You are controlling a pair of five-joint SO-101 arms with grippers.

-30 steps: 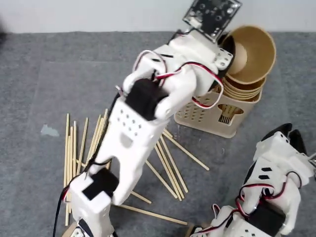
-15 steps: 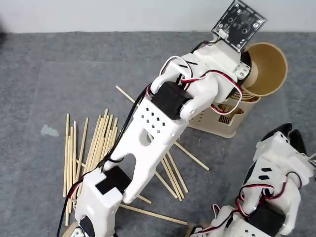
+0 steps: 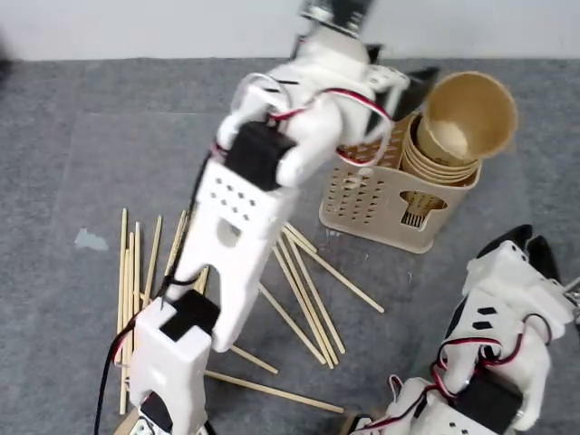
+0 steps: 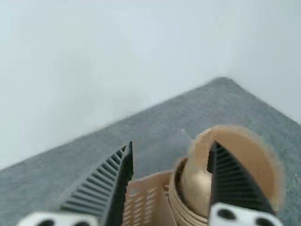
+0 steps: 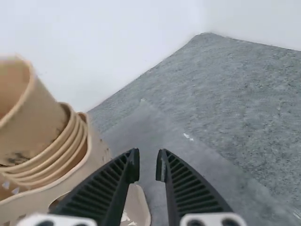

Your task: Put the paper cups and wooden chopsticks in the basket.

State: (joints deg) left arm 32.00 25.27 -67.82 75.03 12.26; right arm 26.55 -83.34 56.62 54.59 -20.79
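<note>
Tan paper cups (image 3: 458, 136) nested in perforated beige basket (image 3: 372, 199), topmost tilted. Pale wooden chopsticks (image 3: 308, 290) scattered on grey bench (image 3: 72, 145). State: left hand (image 4: 171, 147) released, empty; right hand (image 5: 148, 155) nearly clenched, empty.

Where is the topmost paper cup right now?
In the high view the topmost cup leans atop the stack of cups in the basket, far right, beside the left gripper.

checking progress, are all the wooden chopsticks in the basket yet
No, many wooden chopsticks lie on the grey mat beside the basket.
</note>
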